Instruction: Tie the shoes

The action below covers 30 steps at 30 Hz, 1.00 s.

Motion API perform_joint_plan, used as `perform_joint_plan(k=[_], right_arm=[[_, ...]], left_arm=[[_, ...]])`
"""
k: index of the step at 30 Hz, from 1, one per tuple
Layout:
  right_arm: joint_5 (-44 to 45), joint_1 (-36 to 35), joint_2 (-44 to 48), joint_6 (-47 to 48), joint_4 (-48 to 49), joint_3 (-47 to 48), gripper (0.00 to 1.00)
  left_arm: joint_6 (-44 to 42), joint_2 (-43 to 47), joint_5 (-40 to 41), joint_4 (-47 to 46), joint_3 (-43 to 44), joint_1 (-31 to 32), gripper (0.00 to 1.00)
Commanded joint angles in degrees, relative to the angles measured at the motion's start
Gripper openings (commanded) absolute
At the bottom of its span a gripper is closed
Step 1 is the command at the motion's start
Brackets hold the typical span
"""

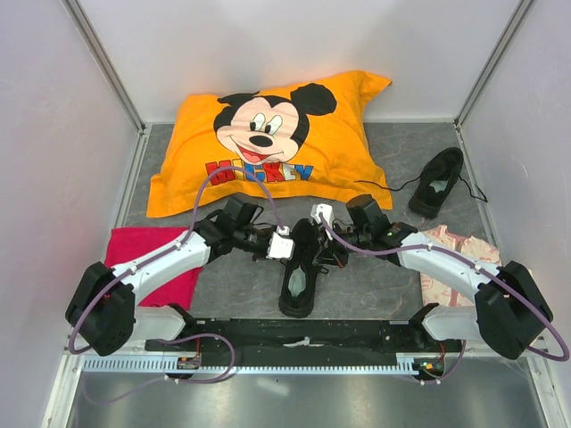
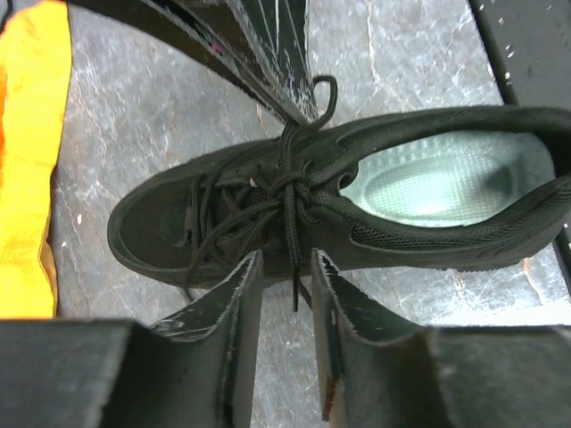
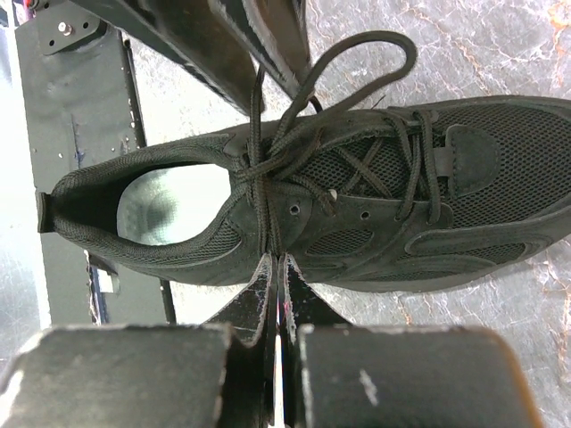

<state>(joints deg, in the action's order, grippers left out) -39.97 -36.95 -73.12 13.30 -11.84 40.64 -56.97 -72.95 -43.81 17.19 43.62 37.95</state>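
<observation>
Knot on near shoe looks half done: right gripper clamped on lace, left gripper slack, 2nd shoe untied.

Both arms were the same build. The left arm and right arm had glossy white shells on the long links, chunky black housings at the joints and big rounded black blocks down at the base end. A purple cable ran along each one, out to a little white camera box by the wrist. Both were bolted to a flat black mounting plate with a grey slotted strip in front of it. Jaws were matte black wedge-shaped slabs, edges chipped and scratched pale, pretty beat up honestly.
</observation>
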Motion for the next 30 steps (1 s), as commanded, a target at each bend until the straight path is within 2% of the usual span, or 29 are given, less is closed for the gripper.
perform_joint_plan(k=[1,4,7,15,30], right_arm=[[0.41,0.12,0.7,0.59,-0.12,3.04,0.0],[0.76,0.3,0.7,0.94,-0.64,3.13,0.0],[1.2,0.3,0.61,1.2,-1.17,3.3,0.0],[2.17,0.47,0.52,1.99,-2.84,3.39,0.0],[3.32,1.0,0.61,1.99,-3.37,4.36,0.0]], left_arm=[[-2.71,-0.44,1.01,-1.46,2.09,0.28,0.24],[-2.62,0.7,2.5,-0.84,1.48,0.28,0.11],[-2.88,3.16,4.43,-0.58,-0.63,0.1,0.02],[-3.94,10.71,7.6,3.02,-5.46,-1.39,0.01],[-3.76,15.55,11.29,8.73,-9.95,-8.07,0.02]])
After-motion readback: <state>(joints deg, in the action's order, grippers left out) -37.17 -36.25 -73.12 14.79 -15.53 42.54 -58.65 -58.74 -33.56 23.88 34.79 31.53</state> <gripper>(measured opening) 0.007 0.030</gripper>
